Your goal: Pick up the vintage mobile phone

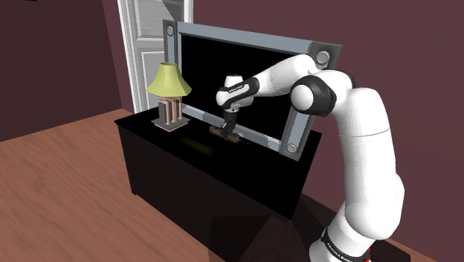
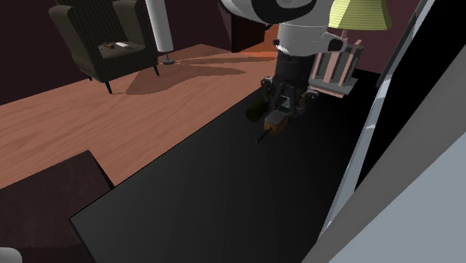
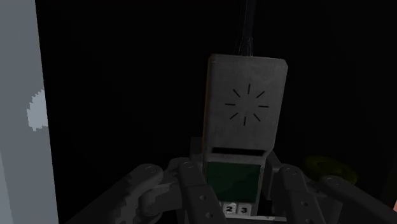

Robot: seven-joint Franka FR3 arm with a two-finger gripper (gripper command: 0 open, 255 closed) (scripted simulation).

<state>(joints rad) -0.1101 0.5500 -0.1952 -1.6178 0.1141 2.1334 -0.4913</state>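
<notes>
The phone (image 3: 245, 121) is a grey brick-shaped handset with a green screen, number keys and a thin black antenna. My gripper (image 3: 234, 175) is shut on its lower half, with a finger (image 3: 191, 188) pressed against each side. In the shoulder view the gripper (image 1: 227, 126) points down at the black cabinet top (image 1: 201, 160), just in front of the TV, with the phone (image 1: 224, 134) at its tips. In the second exterior view the phone (image 2: 275, 125) sticks out below the gripper (image 2: 279, 110), close over the dark top. I cannot tell whether it rests on the surface or hangs just above it.
A large grey-framed TV (image 1: 297, 134) stands right behind the gripper. A lamp with a yellow-green shade (image 1: 169, 93) stands on the cabinet's end at the shoulder view's left. A white door (image 1: 145, 45) is behind it. An armchair (image 2: 104, 41) sits across the wooden floor.
</notes>
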